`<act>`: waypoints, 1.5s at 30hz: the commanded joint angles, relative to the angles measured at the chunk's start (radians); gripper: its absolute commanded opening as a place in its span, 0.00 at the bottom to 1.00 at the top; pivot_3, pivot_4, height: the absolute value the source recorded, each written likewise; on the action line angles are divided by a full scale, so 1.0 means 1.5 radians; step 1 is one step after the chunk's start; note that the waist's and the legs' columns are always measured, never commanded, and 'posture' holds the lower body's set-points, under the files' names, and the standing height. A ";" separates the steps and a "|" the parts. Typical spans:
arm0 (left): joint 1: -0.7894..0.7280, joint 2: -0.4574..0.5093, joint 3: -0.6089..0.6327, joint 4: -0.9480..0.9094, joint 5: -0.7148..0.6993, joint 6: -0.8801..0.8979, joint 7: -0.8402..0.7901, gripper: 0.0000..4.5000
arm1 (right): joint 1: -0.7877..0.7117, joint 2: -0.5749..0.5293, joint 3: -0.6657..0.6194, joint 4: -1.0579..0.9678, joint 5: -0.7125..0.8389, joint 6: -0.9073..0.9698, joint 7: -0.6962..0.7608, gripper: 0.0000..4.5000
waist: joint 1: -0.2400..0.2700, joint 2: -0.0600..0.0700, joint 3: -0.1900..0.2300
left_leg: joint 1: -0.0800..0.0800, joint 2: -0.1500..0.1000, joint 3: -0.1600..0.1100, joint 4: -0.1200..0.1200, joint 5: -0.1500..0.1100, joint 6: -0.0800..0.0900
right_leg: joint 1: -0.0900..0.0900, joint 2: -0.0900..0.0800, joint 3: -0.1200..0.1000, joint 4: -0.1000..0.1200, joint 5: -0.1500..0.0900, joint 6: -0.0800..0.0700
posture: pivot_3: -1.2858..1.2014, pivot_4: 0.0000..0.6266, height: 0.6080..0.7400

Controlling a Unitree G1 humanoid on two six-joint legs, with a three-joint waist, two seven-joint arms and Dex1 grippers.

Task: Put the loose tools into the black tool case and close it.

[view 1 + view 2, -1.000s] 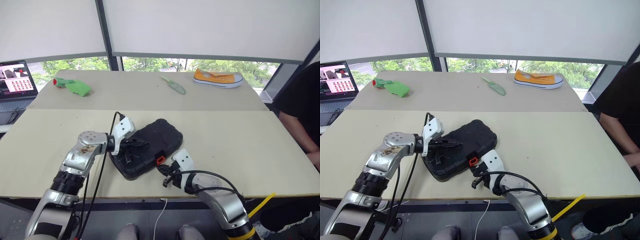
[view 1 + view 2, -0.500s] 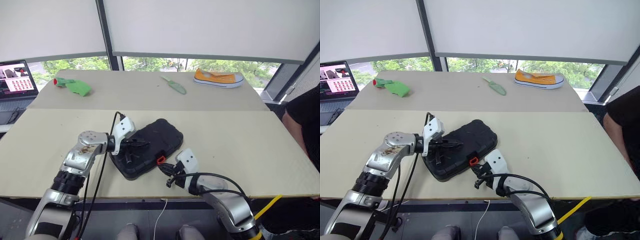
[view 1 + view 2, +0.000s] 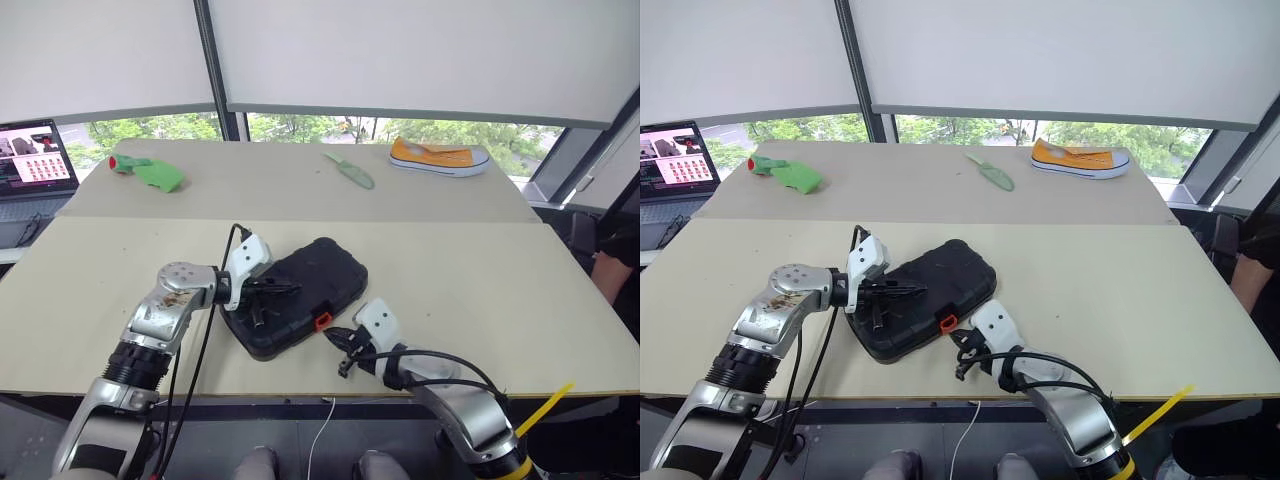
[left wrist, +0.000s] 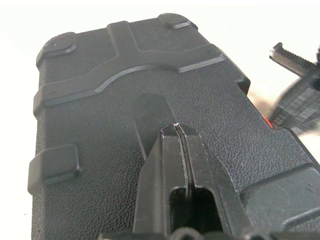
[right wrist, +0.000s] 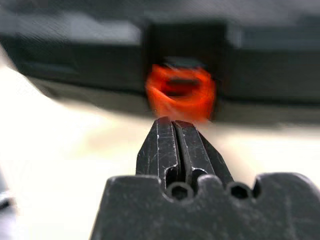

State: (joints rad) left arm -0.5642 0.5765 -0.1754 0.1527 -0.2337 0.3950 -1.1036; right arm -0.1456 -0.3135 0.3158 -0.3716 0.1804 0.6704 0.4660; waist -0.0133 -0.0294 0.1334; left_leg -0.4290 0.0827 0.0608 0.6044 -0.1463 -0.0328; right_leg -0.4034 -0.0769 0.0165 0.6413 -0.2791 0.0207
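Case point(image 3: 297, 292) lies shut on table point(image 3: 480, 270) near front edge. Our left gripper point(image 4: 177, 131) closed, pressing lid. Right gripper point(image 5: 173, 125) closed, empty, aimed at orange latch point(image 5: 181, 95), just short. Risk: pinched tips glance off latch, shove case sideways, latch stays unfastened.

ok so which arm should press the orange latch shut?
Right. The right gripper, fingers shut, points straight at the orange latch on the black tool case front edge. The left gripper rests shut on the lid, likely steadying it.
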 commanded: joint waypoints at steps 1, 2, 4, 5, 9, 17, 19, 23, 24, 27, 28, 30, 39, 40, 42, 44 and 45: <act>0.046 0.002 -0.050 0.058 0.037 0.042 -0.001 0.00 | -0.015 0.024 -0.003 0.019 0.003 -0.010 -0.006 0.04 | 0.000 0.000 0.000 | 0.000 0.000 0.000 0.000 0.000 0.000 | 0.000 0.000 0.000 0.000 0.000 0.000 | 0.52 0.24 1.00; 0.045 0.002 -0.050 0.058 0.037 0.042 -0.001 0.00 | -0.018 0.030 -0.004 0.029 0.003 -0.018 -0.007 0.04 | 0.000 0.000 0.000 | 0.000 0.000 0.000 0.000 0.000 0.000 | 0.000 0.000 0.000 0.000 0.000 0.000 | 0.52 0.24 1.00; 0.045 0.001 -0.051 0.058 0.037 0.041 -0.002 0.00 | -0.026 0.048 -0.008 0.046 0.006 -0.040 -0.007 0.04 | 0.000 0.000 0.000 | 0.000 0.000 0.000 0.000 0.000 0.000 | 0.000 0.000 0.000 0.000 0.000 0.000 | 0.52 0.24 1.00; 0.044 0.001 -0.051 0.060 0.037 0.041 -0.002 0.00 | -0.031 0.058 -0.009 0.055 0.007 -0.055 -0.005 0.04 | 0.000 0.000 0.000 | 0.000 0.000 0.000 0.000 0.000 0.000 | 0.000 0.000 0.000 0.000 0.000 0.000 | 0.52 0.24 1.00; 0.041 -0.001 -0.053 0.062 0.038 0.040 -0.003 0.00 | -0.037 0.072 -0.011 0.085 -0.005 -0.141 0.006 0.04 | -0.003 0.000 0.000 | 0.001 0.000 0.000 0.000 0.000 0.000 | 0.000 0.000 0.000 0.000 0.000 0.000 | 0.52 0.24 1.00; 0.042 0.000 -0.053 0.062 0.037 0.043 -0.004 0.00 | -0.006 0.068 -0.041 0.073 -0.004 -0.283 0.026 0.04 | -0.003 0.000 0.000 | 0.001 0.000 0.000 0.000 0.000 0.000 | 0.000 0.000 0.000 0.000 0.000 0.000 | 0.52 0.24 1.00; 0.043 0.001 -0.053 0.061 0.037 0.044 -0.005 0.00 | 0.003 0.069 -0.045 0.075 0.002 -0.320 0.038 0.04 | -0.003 0.000 0.000 | 0.001 0.000 0.000 0.000 0.000 0.000 | 0.000 0.000 0.000 0.000 0.000 0.000 | 0.52 0.24 1.00; 0.044 0.002 -0.054 0.062 0.037 0.046 -0.006 0.00 | 0.013 0.077 -0.048 0.074 0.020 -0.357 0.066 0.04 | -0.005 0.000 0.000 | 0.002 0.000 0.000 0.000 0.000 0.000 | 0.000 0.000 0.000 0.000 0.000 0.000 | 0.52 0.24 1.00; 0.044 0.003 -0.054 0.062 0.037 0.047 -0.007 0.00 | 0.015 0.077 -0.048 0.073 0.025 -0.358 0.072 0.04 | -0.005 0.000 0.000 | 0.002 0.000 0.000 0.000 0.000 0.000 | 0.000 0.001 0.000 0.000 0.000 0.000 | 0.52 0.24 1.00; 0.044 0.003 -0.053 0.063 0.037 0.046 -0.008 0.00 | 0.024 0.066 -0.047 0.064 0.026 -0.348 0.084 0.04 | -0.002 0.000 0.000 | 0.003 0.000 0.000 -0.001 0.000 0.000 | 0.001 0.000 0.000 0.000 0.000 0.000 | 0.52 0.24 1.00; 0.044 0.003 -0.051 0.064 0.037 0.045 -0.007 0.00 | 0.029 0.057 -0.051 0.057 0.028 -0.333 0.085 0.04 | -0.001 0.000 0.000 | 0.002 0.000 0.000 -0.002 0.000 0.000 | 0.001 0.000 0.000 0.000 0.000 0.000 | 0.52 0.24 1.00; 0.044 0.005 -0.047 0.066 0.037 0.042 -0.008 0.00 | 0.041 0.038 -0.061 0.034 0.046 -0.279 0.085 0.04 | -0.001 0.000 0.000 | 0.002 0.000 0.000 -0.002 0.000 0.000 | 0.001 0.000 0.000 -0.001 0.000 0.000 | 0.52 0.24 1.00; 0.051 0.014 -0.044 0.063 0.035 0.039 -0.015 0.00 | 0.058 -0.001 -0.050 -0.062 0.092 -0.022 0.037 0.65 | -0.001 -0.001 0.000 | 0.003 0.000 0.000 -0.004 0.000 0.000 | 0.001 0.000 0.000 -0.001 0.000 -0.001 | 0.52 0.24 1.00; 0.051 0.015 -0.044 0.063 0.035 0.039 -0.015 0.00 | 0.055 0.005 -0.052 -0.062 0.091 -0.015 0.029 0.74 | -0.001 -0.001 0.000 | 0.003 0.000 0.000 -0.004 0.000 0.000 | 0.001 0.000 0.000 -0.001 0.000 -0.001 | 0.52 0.24 1.00; 0.051 0.016 -0.044 0.062 0.034 0.039 -0.016 0.00 | 0.041 0.016 -0.049 -0.056 0.074 -0.018 0.014 0.90 | -0.001 -0.001 0.000 | 0.003 0.000 0.000 -0.004 0.000 0.000 | 0.001 0.000 0.000 -0.001 0.000 -0.001 | 0.52 0.24 1.00; 0.051 0.017 -0.044 0.062 0.035 0.039 -0.018 0.00 | 0.023 0.033 -0.046 -0.044 0.065 -0.020 -0.004 1.00 | -0.001 -0.001 0.000 | 0.003 0.000 0.000 -0.004 0.000 0.000 | 0.001 0.000 0.000 -0.001 0.000 -0.001 | 0.52 0.24 1.00; 0.050 0.017 -0.044 0.063 0.035 0.039 -0.018 0.00 | 0.016 0.038 -0.043 -0.039 0.061 -0.020 -0.010 1.00 | -0.001 -0.001 0.000 | 0.003 0.000 0.000 -0.004 0.000 0.000 | 0.001 0.000 0.000 -0.001 0.000 -0.001 | 0.52 0.24 1.00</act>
State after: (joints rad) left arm -0.5653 0.5834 -0.1705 0.1657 -0.2381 0.3948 -1.1259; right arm -0.1038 -0.2688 0.2525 -0.4153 0.2775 0.6438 0.4701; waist -0.0151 -0.0304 0.1331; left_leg -0.4242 0.0826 0.0614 0.5986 -0.1465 -0.0333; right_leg -0.4025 -0.0770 0.0172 0.6392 -0.2798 0.0189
